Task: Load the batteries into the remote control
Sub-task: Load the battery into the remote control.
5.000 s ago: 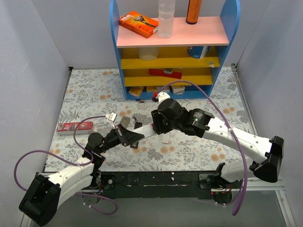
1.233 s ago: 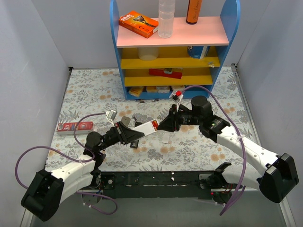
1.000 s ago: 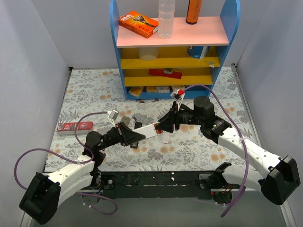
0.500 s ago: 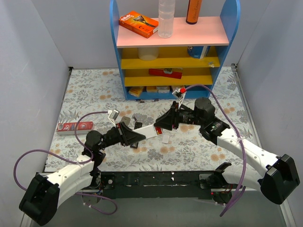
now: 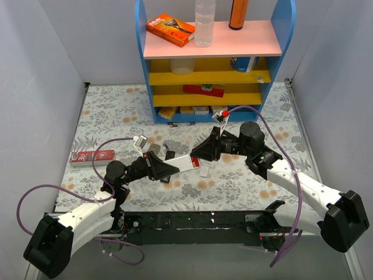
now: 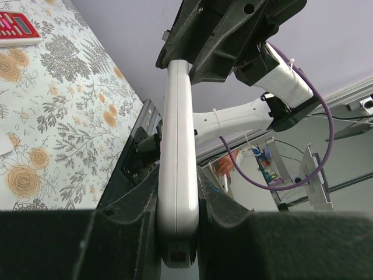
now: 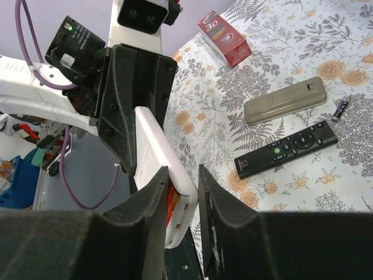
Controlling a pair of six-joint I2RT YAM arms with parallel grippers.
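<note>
Remote control (image 5: 183,163): white, held off the floral table (image 5: 262,192), spanning the gap between both grippers.
Left gripper (image 6: 178,195): clamped on the remote control's near end, one finger on each long side.
Right gripper (image 7: 179,198): narrow, fingers closed around the remote control's far end; a red-orange strip shows there against one finger, but I cannot tell what it is.
Batteries: one battery (image 7: 341,107) lies on the table, well past the remote control, just beyond a grey remote (image 7: 285,100).
Around: a black remote (image 7: 288,149) lies beside the grey one. A red box (image 5: 92,156) sits well left of the remote control. A small white flat piece (image 5: 203,171) lies just under its right end.
In the way: both wrists crowd the remote control's ends; only its middle stays bare.
Edges, room: a blue shelf unit (image 5: 213,58) stands behind the remote control and plain walls close in both sides. There is open mat in front of it and to its right.
Change: a second ago the right gripper stood wider open at the remote control's end; now it has closed on that end. The left grip is unchanged.
</note>
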